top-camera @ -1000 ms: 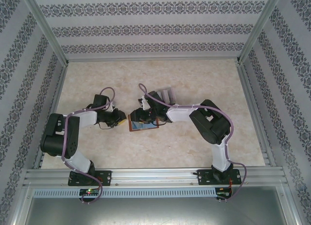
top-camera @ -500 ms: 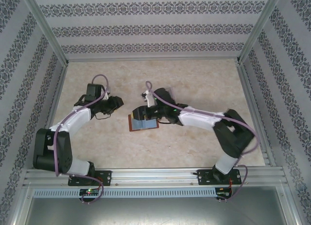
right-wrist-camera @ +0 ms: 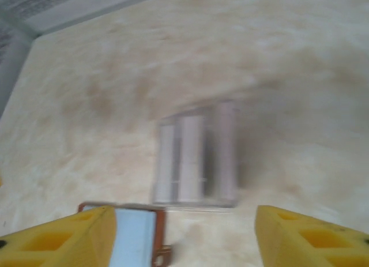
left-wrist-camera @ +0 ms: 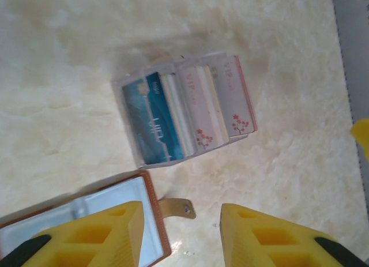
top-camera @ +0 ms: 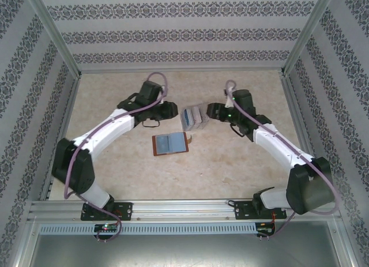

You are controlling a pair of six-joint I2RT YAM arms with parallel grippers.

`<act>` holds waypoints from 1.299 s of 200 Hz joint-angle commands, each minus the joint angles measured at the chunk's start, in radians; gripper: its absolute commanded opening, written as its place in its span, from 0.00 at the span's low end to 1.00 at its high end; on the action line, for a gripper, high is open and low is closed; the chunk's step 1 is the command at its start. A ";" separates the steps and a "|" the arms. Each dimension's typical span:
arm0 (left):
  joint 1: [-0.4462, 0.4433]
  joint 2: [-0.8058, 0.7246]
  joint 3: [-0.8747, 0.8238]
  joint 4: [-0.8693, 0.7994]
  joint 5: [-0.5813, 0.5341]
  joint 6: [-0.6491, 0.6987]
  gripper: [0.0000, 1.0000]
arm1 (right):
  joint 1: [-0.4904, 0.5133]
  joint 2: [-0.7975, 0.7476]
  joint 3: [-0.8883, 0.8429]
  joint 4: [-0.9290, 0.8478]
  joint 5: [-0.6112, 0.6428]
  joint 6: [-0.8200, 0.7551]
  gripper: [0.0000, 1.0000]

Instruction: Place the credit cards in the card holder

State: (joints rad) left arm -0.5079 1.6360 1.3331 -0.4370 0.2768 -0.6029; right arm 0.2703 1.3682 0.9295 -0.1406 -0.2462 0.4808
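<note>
The credit cards (top-camera: pixel 193 117) stand on edge in a small clear tray between the two grippers. In the left wrist view the credit cards (left-wrist-camera: pixel 184 114) show blue, white and pink faces; in the right wrist view the credit cards (right-wrist-camera: pixel 196 157) are a blurred pale grey stack. The card holder (top-camera: pixel 170 143) lies open and flat, brown-rimmed with a grey-blue inside, just in front of the cards. The card holder (left-wrist-camera: pixel 75 221) has a clasp tab (left-wrist-camera: pixel 176 208) pointing right. My left gripper (top-camera: pixel 172 110) is open and empty, left of the cards. My right gripper (top-camera: pixel 211 111) is open and empty, to their right.
Pale marble-patterned tabletop (top-camera: pixel 242 157) inside patterned walls, with metal rails (top-camera: pixel 300 123) along the sides and front. A metal edge strip (left-wrist-camera: pixel 351 59) runs along the right of the left wrist view. The card holder (right-wrist-camera: pixel 135 238) sits at the lower left of the right wrist view.
Both arms have left the card holder and swung toward the back, the left gripper to the cards' left, the right gripper to their right. Both jaws have widened.
</note>
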 commanded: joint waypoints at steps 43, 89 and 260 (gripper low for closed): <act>-0.084 0.228 0.192 -0.098 -0.070 0.022 0.47 | -0.134 0.273 0.015 0.038 -0.181 0.079 0.44; -0.083 0.314 0.297 -0.178 -0.041 0.061 0.51 | -0.036 0.448 0.090 0.091 -0.243 0.081 0.37; -0.023 0.507 0.559 -0.350 -0.025 0.278 0.56 | -0.085 0.238 -0.106 0.214 -0.273 0.116 0.47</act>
State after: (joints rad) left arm -0.5407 2.1044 1.8450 -0.7300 0.1905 -0.3691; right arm 0.2035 1.6459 0.8539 0.0864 -0.5465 0.6186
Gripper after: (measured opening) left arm 0.573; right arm 0.465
